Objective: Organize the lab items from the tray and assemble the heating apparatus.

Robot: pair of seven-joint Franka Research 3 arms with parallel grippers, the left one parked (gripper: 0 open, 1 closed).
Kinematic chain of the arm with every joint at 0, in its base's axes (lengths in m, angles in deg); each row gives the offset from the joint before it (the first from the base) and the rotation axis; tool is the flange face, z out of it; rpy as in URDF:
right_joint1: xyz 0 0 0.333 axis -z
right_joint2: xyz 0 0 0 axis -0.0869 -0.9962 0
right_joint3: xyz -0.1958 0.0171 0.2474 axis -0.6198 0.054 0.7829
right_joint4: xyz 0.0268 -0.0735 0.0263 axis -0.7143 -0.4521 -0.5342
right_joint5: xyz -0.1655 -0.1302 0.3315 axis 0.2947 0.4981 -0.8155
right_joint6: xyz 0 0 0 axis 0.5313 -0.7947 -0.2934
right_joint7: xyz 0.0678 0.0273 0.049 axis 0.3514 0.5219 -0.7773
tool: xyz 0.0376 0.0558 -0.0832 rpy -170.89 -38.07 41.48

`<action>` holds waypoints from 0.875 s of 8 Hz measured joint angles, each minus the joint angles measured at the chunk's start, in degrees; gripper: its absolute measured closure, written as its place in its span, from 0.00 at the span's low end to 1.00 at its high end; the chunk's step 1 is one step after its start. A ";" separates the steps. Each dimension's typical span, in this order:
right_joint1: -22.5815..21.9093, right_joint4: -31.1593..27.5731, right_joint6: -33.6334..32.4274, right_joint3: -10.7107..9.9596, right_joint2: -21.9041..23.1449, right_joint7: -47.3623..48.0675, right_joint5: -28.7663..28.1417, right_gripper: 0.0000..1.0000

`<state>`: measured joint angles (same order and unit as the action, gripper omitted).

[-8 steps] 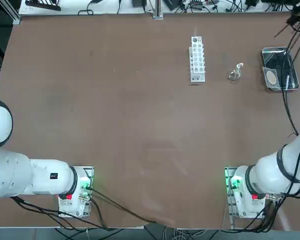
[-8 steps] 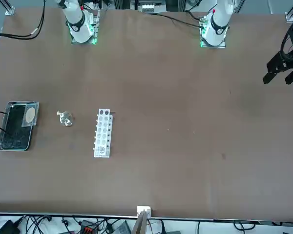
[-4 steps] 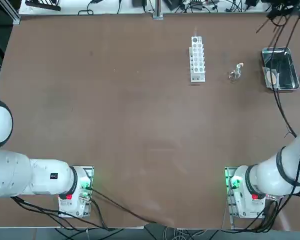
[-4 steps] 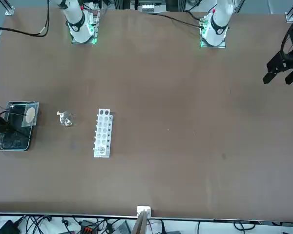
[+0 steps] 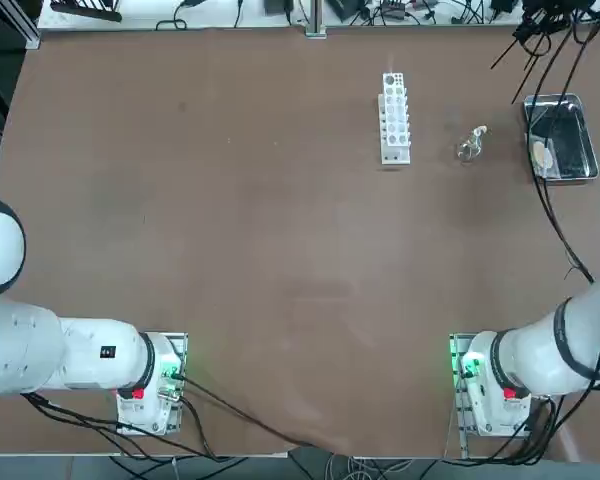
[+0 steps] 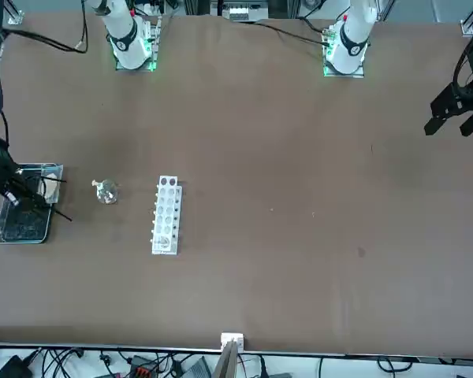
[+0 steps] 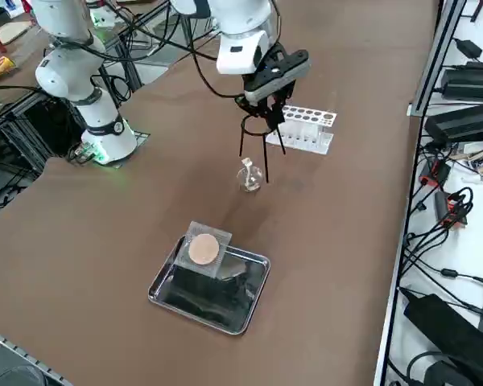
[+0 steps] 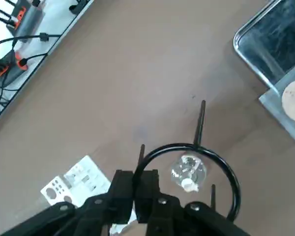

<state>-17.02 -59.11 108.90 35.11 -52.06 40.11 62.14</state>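
My right gripper (image 7: 263, 107) is shut on the ring of the thin dark wire-legged stand (image 7: 265, 161) and holds it in the air, legs down, above the small glass flask (image 7: 249, 176). In the wrist view the stand's ring (image 8: 225, 169) circles the flask (image 8: 188, 173) below it. The shiny metal tray (image 7: 171, 277) lies on the table at the right. The grey mesh square with its tan round centre (image 7: 204, 249) rests tilted on the tray's rim. From above, the tray (image 5: 583, 146) sits at the far right edge.
A white holed rack (image 7: 307, 129) lies just beyond the flask; from above the rack (image 5: 394, 117) is left of the flask (image 5: 470, 146). Cables and boxes (image 7: 459, 121) line the table's far edge. Brown tabletop stretches to the left.
My right gripper has moved level through the air with the stand in it toward the flask. The mesh square, flask and rack have not moved.
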 joint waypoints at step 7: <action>-7.00 -18.78 9.35 0.02 7.47 0.72 0.45 0.93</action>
<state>-24.03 -77.90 118.25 35.13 -44.59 40.84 62.59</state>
